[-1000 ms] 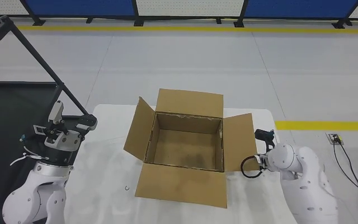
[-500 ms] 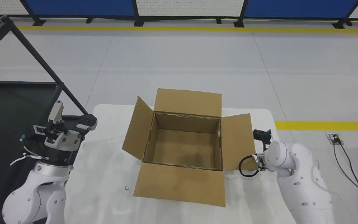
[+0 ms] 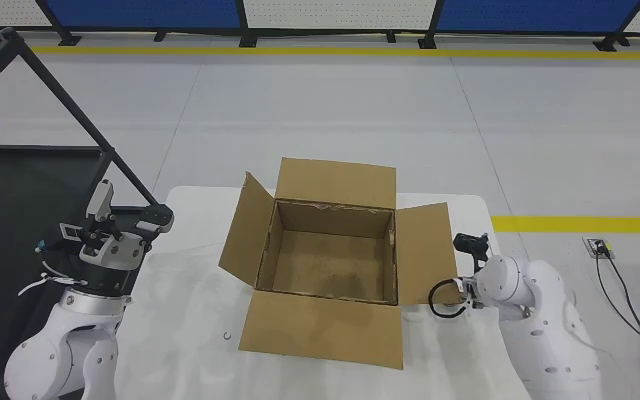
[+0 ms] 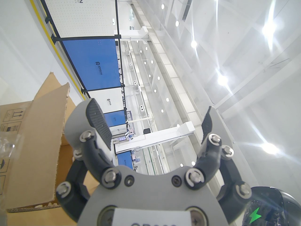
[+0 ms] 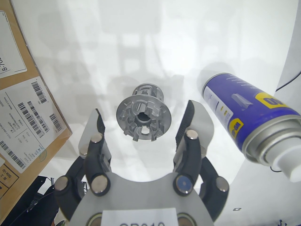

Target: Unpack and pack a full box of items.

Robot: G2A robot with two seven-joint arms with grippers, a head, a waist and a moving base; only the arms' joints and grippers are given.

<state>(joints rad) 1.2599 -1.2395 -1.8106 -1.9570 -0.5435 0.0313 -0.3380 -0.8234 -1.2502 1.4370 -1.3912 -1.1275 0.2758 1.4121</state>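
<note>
The right arm (image 3: 520, 290) has done a little shuffle this past second: it edged in toward the box (image 3: 335, 185), then backed off again, ending almost where it began. The box may have slid a touch away from that arm, though the shift is too slight to be sure. The left arm (image 3: 100, 250) hasn't budged. To my eye that shuffle was the right arm lining itself up, not grabbing anything. The box is empty, so the unpacking looks finished and the packing is about to start.

The right fingers (image 5: 185, 118) are spread wide and hold nothing. A grey metal hub (image 5: 143, 116) sits on the white surface (image 5: 141, 36) squarely in the gap between them, about level with their tips, touching neither. Its flanged face is turned toward the wrist. A blue can (image 5: 247, 121) stands upright just outside one finger, near enough that I'd worry about it getting bumped as the fingers close. The box corner is off to the other side.

The left fingers (image 4: 97, 118) are wide too, empty and pointing up at the ceiling beside a box flap.
</note>
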